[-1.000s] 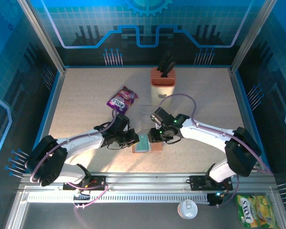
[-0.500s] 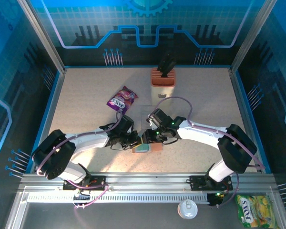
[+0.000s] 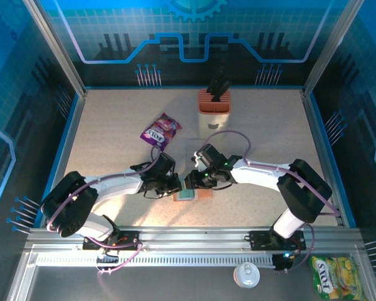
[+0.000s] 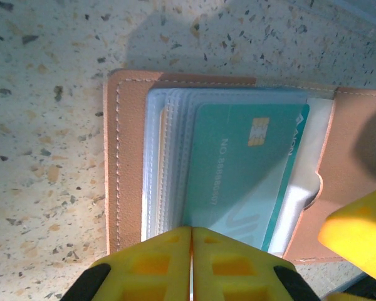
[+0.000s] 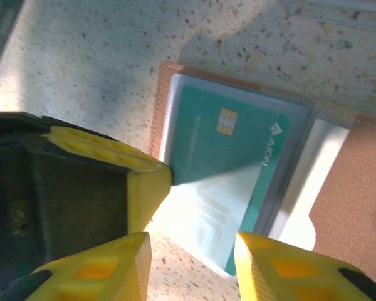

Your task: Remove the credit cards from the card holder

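The brown leather card holder (image 3: 203,195) lies open on the table between both arms. In the left wrist view its rim (image 4: 128,157) frames clear pockets holding a teal credit card (image 4: 238,169) with a gold chip. My left gripper (image 4: 192,237) is shut, its tips resting at the near edge of the card and pockets. It comes in from the left (image 3: 177,185). My right gripper (image 5: 191,266) is open just before the card (image 5: 225,169), whose bright near end sticks out past the holder (image 5: 357,200). The right gripper (image 3: 193,183) reaches in from the right.
A purple snack packet (image 3: 161,130) lies behind the left arm. The cream-and-orange knife block (image 3: 214,110) stands at the back centre. A green packet (image 3: 335,276) and a can (image 3: 245,274) sit beyond the front rail. Blue walls ring the table.
My right gripper has moved left, closing in on the card holder. My left gripper has barely moved, staying at the holder's near edge.
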Controlling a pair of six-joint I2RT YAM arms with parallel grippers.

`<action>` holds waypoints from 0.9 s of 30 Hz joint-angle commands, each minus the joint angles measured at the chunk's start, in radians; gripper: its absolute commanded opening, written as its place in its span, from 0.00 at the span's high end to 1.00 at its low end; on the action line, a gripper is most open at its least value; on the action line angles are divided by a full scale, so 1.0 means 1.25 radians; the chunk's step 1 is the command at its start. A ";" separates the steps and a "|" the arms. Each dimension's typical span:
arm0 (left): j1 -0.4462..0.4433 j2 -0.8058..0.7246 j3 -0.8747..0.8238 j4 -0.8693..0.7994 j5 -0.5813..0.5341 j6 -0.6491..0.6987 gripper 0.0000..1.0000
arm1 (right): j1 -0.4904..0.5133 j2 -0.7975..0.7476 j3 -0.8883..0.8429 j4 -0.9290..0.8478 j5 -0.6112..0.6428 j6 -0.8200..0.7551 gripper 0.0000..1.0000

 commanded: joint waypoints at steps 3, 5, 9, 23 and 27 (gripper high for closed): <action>-0.004 0.000 0.011 -0.035 -0.023 0.017 0.90 | -0.021 0.034 -0.015 0.038 -0.040 0.021 0.63; -0.003 0.005 0.014 -0.036 -0.023 0.018 0.90 | -0.024 0.043 -0.015 0.040 -0.043 0.022 0.65; -0.004 0.008 0.013 -0.036 -0.021 0.018 0.90 | -0.031 0.050 -0.025 0.068 -0.060 0.031 0.70; -0.004 0.006 0.014 -0.043 -0.025 0.022 0.90 | -0.053 0.074 -0.049 0.109 -0.086 0.040 0.81; -0.004 0.007 0.016 -0.044 -0.025 0.023 0.90 | -0.058 0.086 -0.049 0.113 -0.096 0.045 0.82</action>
